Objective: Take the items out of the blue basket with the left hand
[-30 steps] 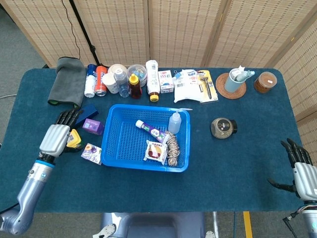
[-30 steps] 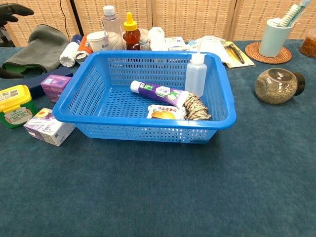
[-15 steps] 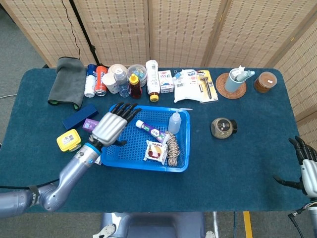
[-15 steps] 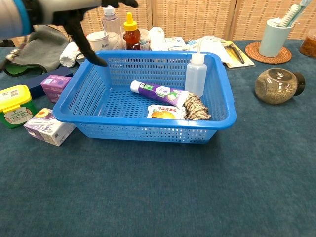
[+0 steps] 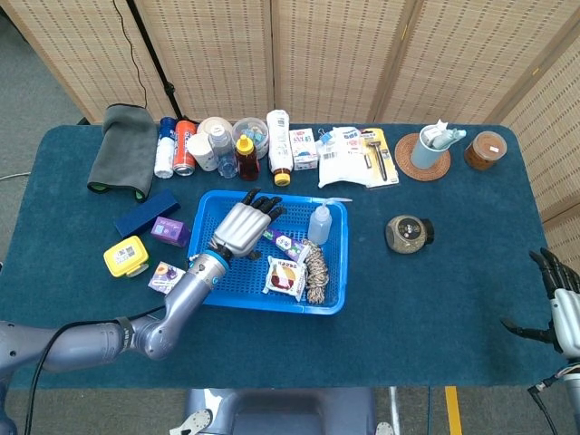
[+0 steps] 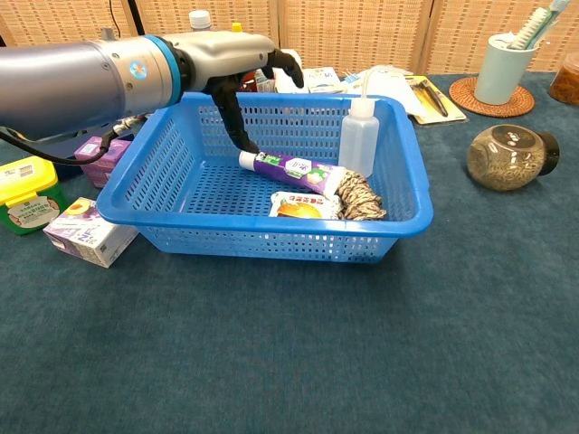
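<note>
The blue basket [image 5: 204, 237] [image 6: 262, 226] sits left of the table's middle. In it lie a purple-and-white tube [image 5: 285, 242] [image 6: 294, 169], a clear squeeze bottle [image 5: 319, 223] [image 6: 357, 136], a snack packet [image 5: 286, 276] [image 6: 303, 206] and a coil of rope [image 5: 315, 265] [image 6: 360, 196]. My left hand [image 5: 243, 225] [image 6: 228, 65] hovers over the basket's back left part, fingers spread and holding nothing. Its thumb points down close to the tube's cap end; I cannot tell whether it touches. My right hand [image 5: 560, 304] hovers open at the table's right edge.
Left of the basket lie a yellow box [image 5: 125, 256], a purple box [image 5: 169, 230], a small carton [image 5: 166, 276] and a dark blue case [image 5: 147, 213]. Bottles and cans [image 5: 236, 149] line the back edge. A round jar [image 5: 410, 232] stands right of the basket.
My left hand has swung right from the table's left side, over the basket's rim, and now hangs above the tube's cap end. The right hand has barely shifted.
</note>
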Available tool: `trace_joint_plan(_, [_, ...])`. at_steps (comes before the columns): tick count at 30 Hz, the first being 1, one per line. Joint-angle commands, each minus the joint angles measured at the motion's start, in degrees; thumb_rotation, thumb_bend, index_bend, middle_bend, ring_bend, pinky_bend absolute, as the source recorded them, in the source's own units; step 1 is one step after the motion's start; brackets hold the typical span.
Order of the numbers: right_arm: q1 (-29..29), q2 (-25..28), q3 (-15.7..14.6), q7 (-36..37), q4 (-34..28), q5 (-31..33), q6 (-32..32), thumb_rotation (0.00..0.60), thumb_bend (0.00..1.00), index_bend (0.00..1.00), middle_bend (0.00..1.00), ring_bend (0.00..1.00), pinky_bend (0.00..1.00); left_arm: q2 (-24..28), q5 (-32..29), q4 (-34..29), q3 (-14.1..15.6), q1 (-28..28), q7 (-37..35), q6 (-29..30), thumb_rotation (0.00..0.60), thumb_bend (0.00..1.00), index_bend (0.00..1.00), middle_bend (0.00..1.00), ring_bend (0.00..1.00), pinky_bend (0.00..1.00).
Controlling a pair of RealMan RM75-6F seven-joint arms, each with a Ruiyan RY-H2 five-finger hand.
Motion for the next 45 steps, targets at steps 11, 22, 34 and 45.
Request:
trace_joint_plan(11, [0.2,-0.1,0.2,-0.2,0.2,0.7,-0.5,0.6,0.0,0.0,0.0,0.0,0.0,-8.8,-2.5,10.7,1.0,-4.0,0.7,-1.2,0.6,0.2,0.36,0.22,0.23,0.01])
trace_joint_plan(22, [0.2,-0.1,0.4,0.1,0.5,1.2,-0.8,0.6,0.0,0.0,0.0,0.0,0.0,-12.9,-0.9,14.5,1.1,-3.2,-0.8,1.8,0.6,0.2,0.39,0.22,0.27,0.29])
trace_joint_plan(34, [0.2,-0.1,0.5,0.3,0.6,1.4,-1.0,0.6,0.0,0.0,0.0,0.0,0.0,-14.1,3.0,15.2,-0.5,-2.4,-2.4,6.4,0.6,0.2,0.4,0.22,0.27,0.22])
trace_joint_plan(45, [0.3,-0.2,0.4,0.1,0.6,1.3,-1.3,0.6,0.0,0.0,0.0,0.0,0.0,-14.2,3.4,14.8,-0.3,-2.2,-0.9,5.4,0.6,0.2,0.4,0.22,0.28,0.22])
